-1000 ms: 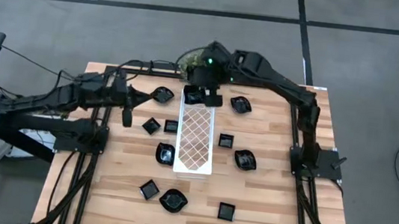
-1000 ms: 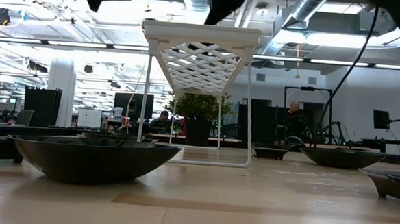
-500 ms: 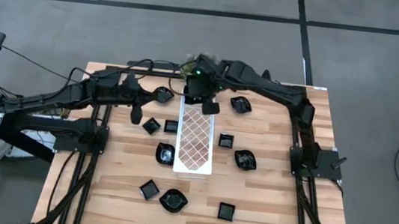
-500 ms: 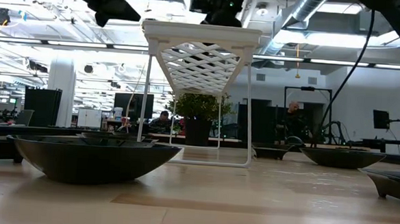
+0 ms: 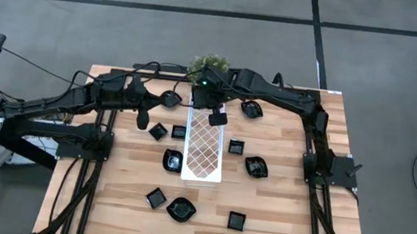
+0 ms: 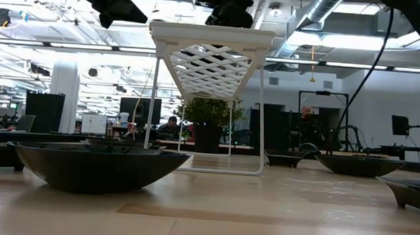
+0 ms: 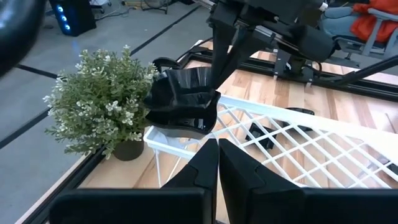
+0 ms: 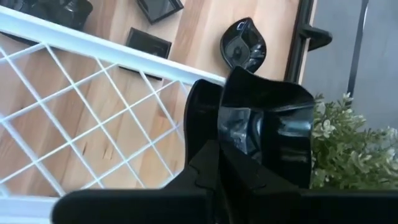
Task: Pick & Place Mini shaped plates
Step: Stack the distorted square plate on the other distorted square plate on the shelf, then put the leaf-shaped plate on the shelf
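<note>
On the left, the left gripper (image 5: 142, 117) hovers idle over the wooden worktop (image 5: 276, 211), jaws pressed together on nothing. At centre, the right gripper (image 5: 216, 118) pinches a glossy black mini plate (image 7: 181, 99) by its rim above the far end of the long white lattice tray (image 5: 205, 148), apparently to set it there; other black plates (image 5: 255, 166) lie scattered around.

Both arms matte black, jointed links, black cables looped along them. Green indicator light on right arm wrist housing. Right gripper (image 8: 219, 168) fingers: dark, angular, flat-faced. Left gripper (image 7: 217, 163) fingers likewise dark, wedge-shaped.
</note>
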You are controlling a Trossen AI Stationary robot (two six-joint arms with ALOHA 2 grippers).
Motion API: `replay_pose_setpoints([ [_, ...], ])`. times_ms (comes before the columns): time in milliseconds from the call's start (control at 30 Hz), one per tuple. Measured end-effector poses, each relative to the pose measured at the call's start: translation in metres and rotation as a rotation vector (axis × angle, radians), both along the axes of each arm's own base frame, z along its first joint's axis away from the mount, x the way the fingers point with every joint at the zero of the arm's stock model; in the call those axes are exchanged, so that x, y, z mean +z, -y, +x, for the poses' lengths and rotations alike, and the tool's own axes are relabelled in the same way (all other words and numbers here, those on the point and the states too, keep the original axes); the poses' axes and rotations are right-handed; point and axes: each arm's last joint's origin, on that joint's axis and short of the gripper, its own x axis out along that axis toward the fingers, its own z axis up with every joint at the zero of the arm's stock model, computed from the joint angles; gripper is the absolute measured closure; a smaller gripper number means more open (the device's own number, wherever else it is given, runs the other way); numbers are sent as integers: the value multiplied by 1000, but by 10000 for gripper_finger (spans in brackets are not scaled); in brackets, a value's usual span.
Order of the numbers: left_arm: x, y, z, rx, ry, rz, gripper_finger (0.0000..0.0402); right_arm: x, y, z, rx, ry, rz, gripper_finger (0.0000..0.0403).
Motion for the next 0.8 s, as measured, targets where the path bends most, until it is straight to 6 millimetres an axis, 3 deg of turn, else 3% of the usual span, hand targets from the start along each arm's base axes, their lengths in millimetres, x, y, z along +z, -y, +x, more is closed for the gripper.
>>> replay_pose_setpoints([
  [400,-5,1,-3,0,-53,-17,387,0,-5,-4,-25,-36,10,269],
  [633,-7,1,-4,16,-70,-50,387,23,-18,-16,-97,-54,-39,282],
  [800,-8,3,-4,29,-71,-85,387,35,-6,-41,-246,-149,42,303],
])
